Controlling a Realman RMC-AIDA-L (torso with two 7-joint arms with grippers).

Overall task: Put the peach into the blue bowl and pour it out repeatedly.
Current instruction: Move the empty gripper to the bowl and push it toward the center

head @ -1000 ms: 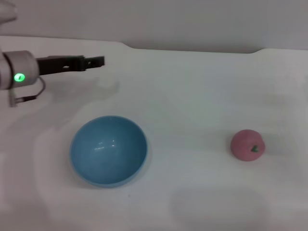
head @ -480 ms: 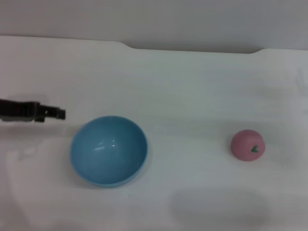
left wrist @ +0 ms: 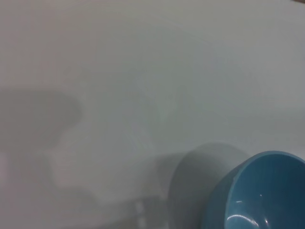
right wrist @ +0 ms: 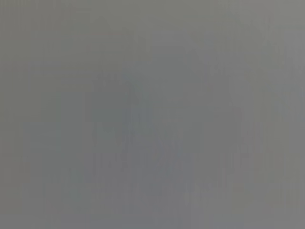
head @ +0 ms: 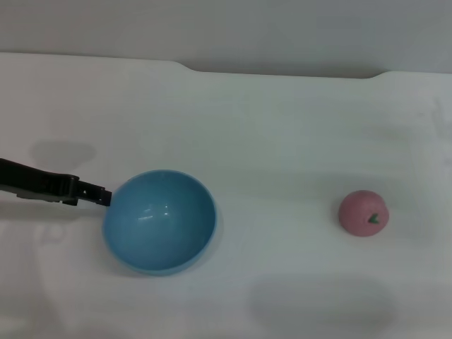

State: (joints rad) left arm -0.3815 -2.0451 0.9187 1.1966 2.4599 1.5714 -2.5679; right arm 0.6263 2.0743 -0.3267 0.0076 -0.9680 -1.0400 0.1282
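Head view: I see the round, deep, light-blue glossy plastic bowl [head: 159, 220] standing upright and empty on the white table [head: 282, 141]. The small round pink toy peach [head: 363, 212] with its green leaf mark lies well apart from it, on the table toward my right side, untouched. My left gripper [head: 99, 195] reaches in low from the left edge, its dark tip right at the bowl's rim on the side away from the peach. I judge this placement prepares a hold on the rim for tipping the bowl. Whether the tip touches the rim, and how far the jaws stand apart, I cannot tell from here. The right gripper does not appear.

Left wrist view: the blue bowl [left wrist: 259, 193] fills one corner, its rim and hollow interior close to the camera, with bare table around it. The arm's own fingers are not shown, so the grip cannot be confirmed.

Right wrist view: a uniform grey field; nothing can be made out.
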